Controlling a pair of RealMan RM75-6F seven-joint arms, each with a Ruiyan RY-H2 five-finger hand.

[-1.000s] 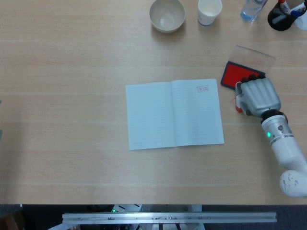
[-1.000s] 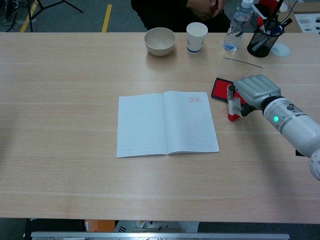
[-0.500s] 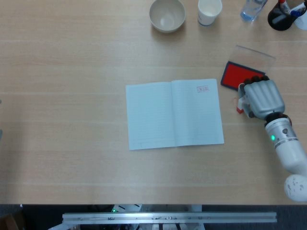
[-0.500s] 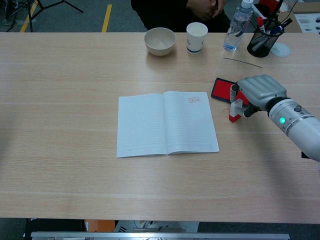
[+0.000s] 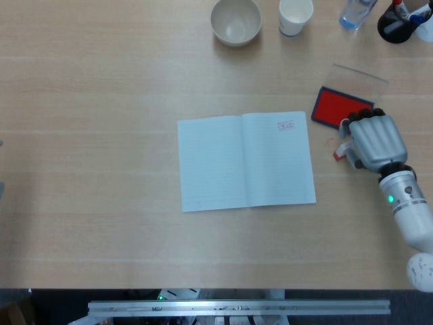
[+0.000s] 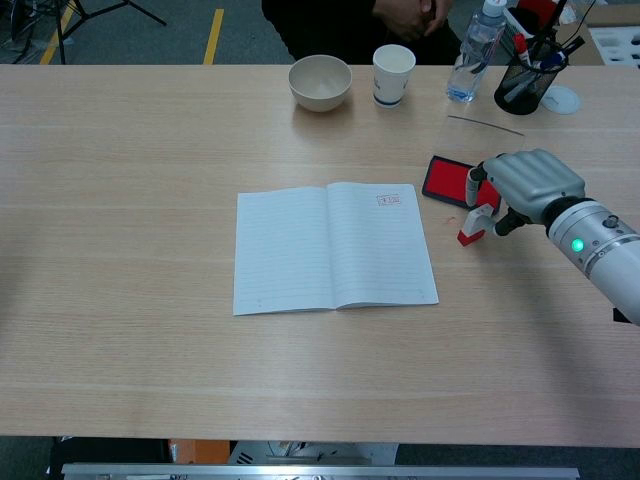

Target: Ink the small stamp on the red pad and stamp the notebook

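The right hand (image 6: 528, 180) comes in from the table's right edge on a white forearm, knuckles up, fingers curled down around the small stamp (image 6: 476, 222) — the stamp leans, its red base on the table (image 6: 150, 330) and its top tilted toward the hand. From the head view the hand covers most of the stamp, so only the red end and some of the white body show beside the thumb. The stamp stands just beside the near corner of the red ink pad (image 6: 447, 182), whether touching I cannot tell. Left of it the open notebook (image 6: 333, 246) lies flat, a red stamp mark (image 6: 389, 199) on its right page. Beyond stand a bowl (image 6: 320, 83), a paper cup (image 6: 393, 75), a water bottle (image 6: 472, 52) and a pen holder (image 6: 527, 82). The left hand shows only its fingertips, at the head view's left edge.
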